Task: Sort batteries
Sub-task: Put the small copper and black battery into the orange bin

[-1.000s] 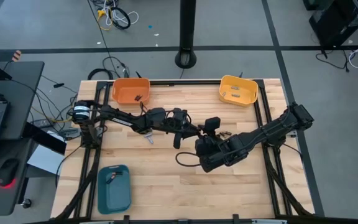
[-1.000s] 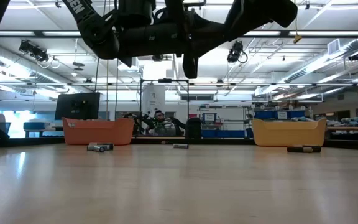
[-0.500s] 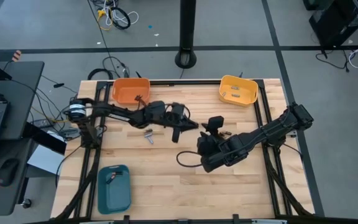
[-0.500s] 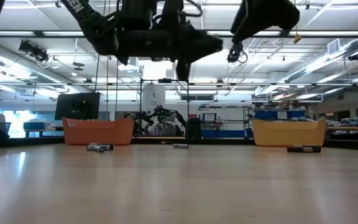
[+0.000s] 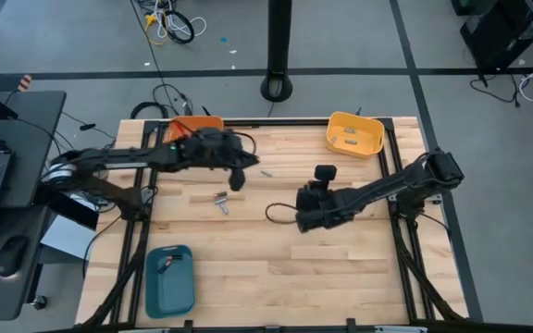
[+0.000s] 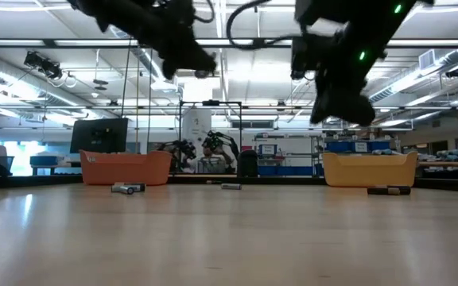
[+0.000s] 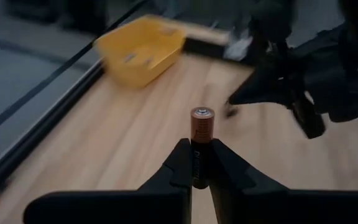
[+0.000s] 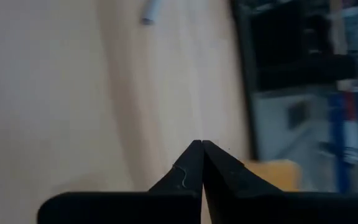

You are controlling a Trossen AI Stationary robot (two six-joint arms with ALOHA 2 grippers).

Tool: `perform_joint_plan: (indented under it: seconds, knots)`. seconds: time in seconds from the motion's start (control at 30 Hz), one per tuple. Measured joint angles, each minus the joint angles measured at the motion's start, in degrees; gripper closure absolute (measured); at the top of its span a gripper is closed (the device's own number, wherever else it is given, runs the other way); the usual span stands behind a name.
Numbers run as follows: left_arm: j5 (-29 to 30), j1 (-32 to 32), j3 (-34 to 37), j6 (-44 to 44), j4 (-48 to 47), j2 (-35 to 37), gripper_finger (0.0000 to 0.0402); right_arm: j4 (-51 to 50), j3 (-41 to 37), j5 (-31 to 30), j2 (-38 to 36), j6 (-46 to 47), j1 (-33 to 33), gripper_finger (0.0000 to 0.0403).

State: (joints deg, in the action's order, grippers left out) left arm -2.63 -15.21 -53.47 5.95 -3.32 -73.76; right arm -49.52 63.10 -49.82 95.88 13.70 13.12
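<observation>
The left gripper (image 7: 201, 163) pinches a copper-brown battery (image 7: 201, 134) upright between its two dark wedge fingers, silvery cap on top, raised over the wooden table (image 5: 276, 268) near the orange tray (image 5: 197, 125). The right gripper (image 8: 201, 149) hangs mid-table, fingertips pressed together on nothing. Loose batteries (image 5: 220, 199) lie on the pale planks between the arms. The smooth yellow plastic tray (image 5: 354, 134) sits at the far right corner, a teal tray (image 5: 170, 282) at the near left.
</observation>
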Motion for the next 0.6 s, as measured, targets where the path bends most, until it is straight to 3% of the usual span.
perform_joint_plan:
  seconds: [0.2,0.33,0.47,0.6]
  knots:
    - [8.3,-3.1,0.0,0.1,-18.2,7.8,0.0369,30.9,-10.9,13.5,0.0,-13.1,-5.5,0.0395]
    - [10.0,-6.9,0.0,1.6,-27.0,8.6,0.0369,49.3,-17.2,22.3,0.0,-17.2,-8.9,0.0397]
    - [10.2,-12.0,0.0,2.4,-32.4,7.0,0.0369,63.1,-22.8,28.9,0.0,-18.3,-11.6,0.0397]
    - [9.9,-17.6,0.0,2.6,-35.9,3.9,0.0369,68.4,-26.1,30.4,0.0,-18.2,-12.5,0.0397]
